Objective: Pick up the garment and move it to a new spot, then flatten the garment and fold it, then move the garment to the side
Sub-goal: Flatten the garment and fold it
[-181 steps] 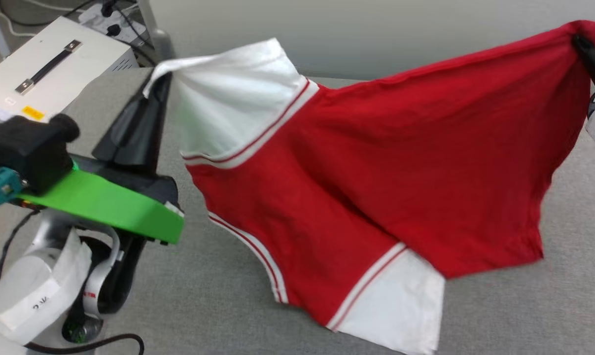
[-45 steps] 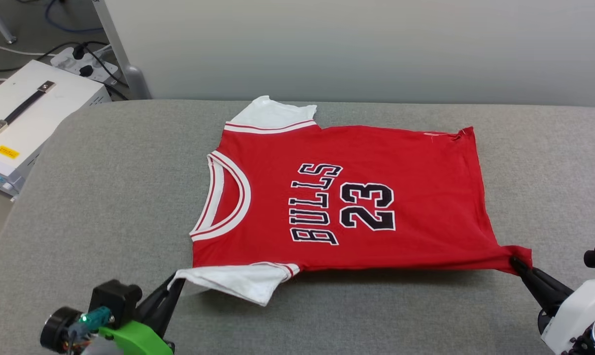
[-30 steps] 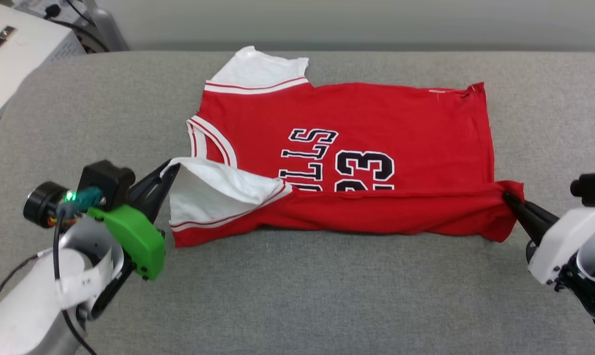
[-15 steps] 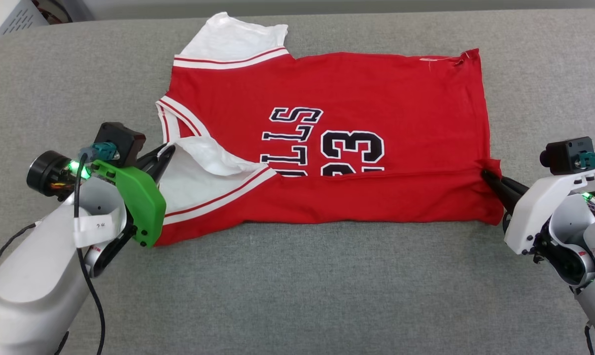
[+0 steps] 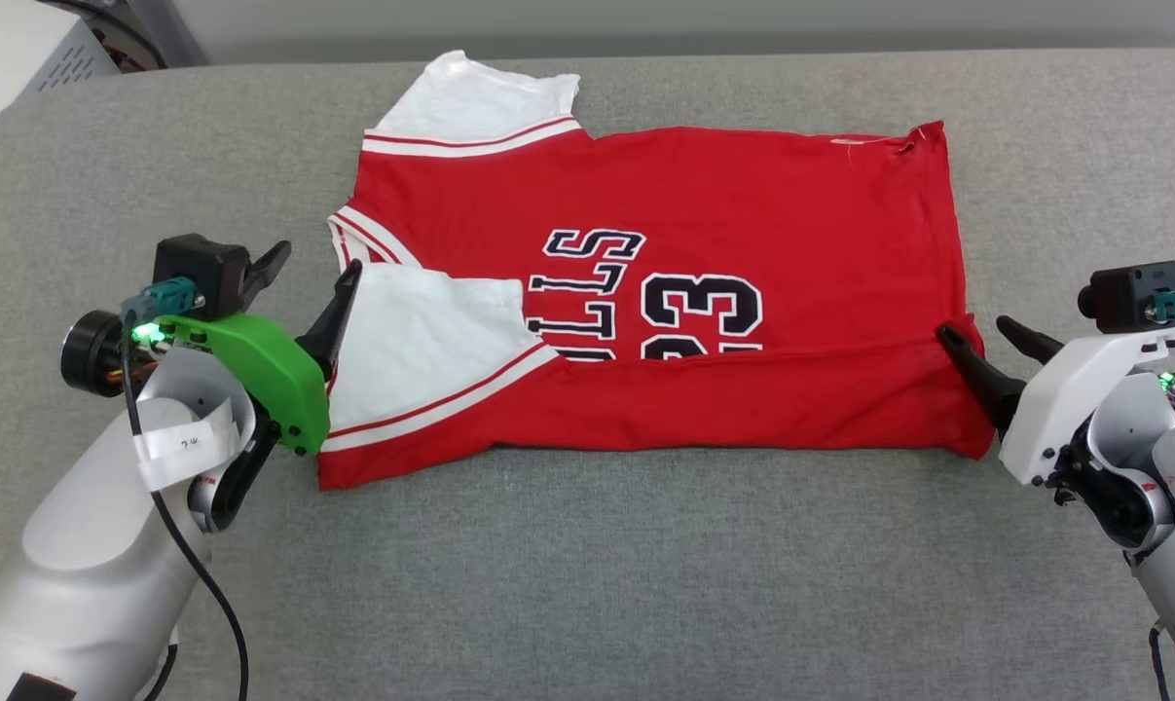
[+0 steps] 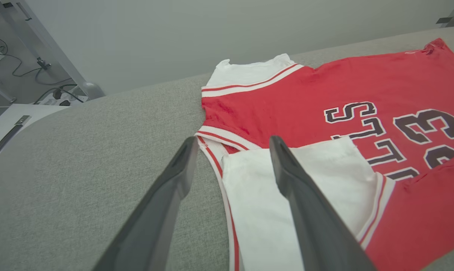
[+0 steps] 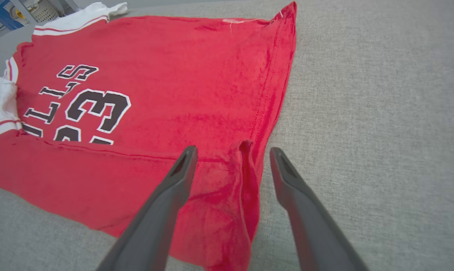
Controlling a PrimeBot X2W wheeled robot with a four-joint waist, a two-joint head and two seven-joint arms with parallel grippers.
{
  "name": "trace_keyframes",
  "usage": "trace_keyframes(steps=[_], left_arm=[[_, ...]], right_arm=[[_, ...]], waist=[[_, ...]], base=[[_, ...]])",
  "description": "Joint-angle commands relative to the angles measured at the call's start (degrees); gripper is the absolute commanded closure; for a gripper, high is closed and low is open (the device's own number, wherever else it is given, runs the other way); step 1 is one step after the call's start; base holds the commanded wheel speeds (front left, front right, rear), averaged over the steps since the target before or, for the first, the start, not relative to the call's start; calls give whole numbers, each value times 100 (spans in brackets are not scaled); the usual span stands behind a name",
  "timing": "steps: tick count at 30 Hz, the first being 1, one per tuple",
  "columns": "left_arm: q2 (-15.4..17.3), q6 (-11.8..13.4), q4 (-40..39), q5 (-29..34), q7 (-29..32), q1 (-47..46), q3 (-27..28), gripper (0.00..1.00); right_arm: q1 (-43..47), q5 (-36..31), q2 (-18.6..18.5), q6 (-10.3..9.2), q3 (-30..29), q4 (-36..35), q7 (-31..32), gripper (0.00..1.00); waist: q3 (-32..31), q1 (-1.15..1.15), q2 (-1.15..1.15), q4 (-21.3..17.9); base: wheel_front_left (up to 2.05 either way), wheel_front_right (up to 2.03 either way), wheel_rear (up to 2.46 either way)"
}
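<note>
The garment (image 5: pixel 743 195), a red jersey with white sleeves, lies flat on the grey surface with its near edge folded up over the lower half of the black print. My left gripper (image 5: pixel 316 261) stands open at the folded-over white sleeve (image 5: pixel 422 341), one finger against the sleeve's edge, nothing held. In the left wrist view the left gripper (image 6: pixel 233 140) straddles the collar trim and sleeve corner of the garment (image 6: pixel 305 94). My right gripper (image 5: pixel 976 331) is open at the hem corner. In the right wrist view the right gripper (image 7: pixel 233 149) stands over a raised pinch of the garment (image 7: pixel 193 67).
The grey padded table (image 5: pixel 587 584) stretches wide in front of the jersey and to both sides. A white box (image 5: pixel 13 49) sits beyond the table's far left corner; in the left wrist view the white box (image 6: pixel 5 128) shows beside cables and a metal leg (image 6: pixel 50 56).
Both grippers have opened and let go of the sleeve and the hem corner. The folded-over near edge now rests on the jersey. The head camera shifted slightly.
</note>
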Motion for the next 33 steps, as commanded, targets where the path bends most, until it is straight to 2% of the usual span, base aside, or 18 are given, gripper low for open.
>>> trace_keyframes(steps=[1,6,10,11,16,20,26,33], left_arm=[[-17,71,35,-88,-114,104,71,0],[15,328,-150,-365,-311,485,337,0],[114,591,-564,-752,-180,1007,581,0],[120,730,-752,-830,-70,1189,597,0],[229,1353,-1681,-1106,662,1933,526,0],[311,1737,-2234,-1116,1078,2229,398,0],[327,2066,-2549,-1090,1321,2314,340,0],[456,2365,-2502,-939,1715,2157,234,0]], right_arm=[[-4,-101,-47,-4,-32,-56,-34,0],[225,-526,-59,-4,-184,-284,274,0],[583,-861,76,-4,-619,-587,800,0],[704,-991,132,-4,-774,-693,989,0],[1325,-1771,534,-4,-1638,-1348,1990,0],[1716,-2315,1091,-4,-2274,-2167,2554,0],[2123,-2755,1680,-4,-2652,-3165,3135,0],[2229,-2899,1871,-4,-2720,-3650,3319,0]], waist=[[-200,-1,68,67],[-514,-1,68,110],[-684,-1,68,136],[-712,-1,68,142],[-683,-1,68,157],[-525,-1,68,150],[-249,-1,68,103],[29,-1,68,6]], base=[[0,0,0],[0,0,0],[0,0,0],[0,0,0],[0,0,0],[0,0,0],[0,0,0],[0,0,0]])
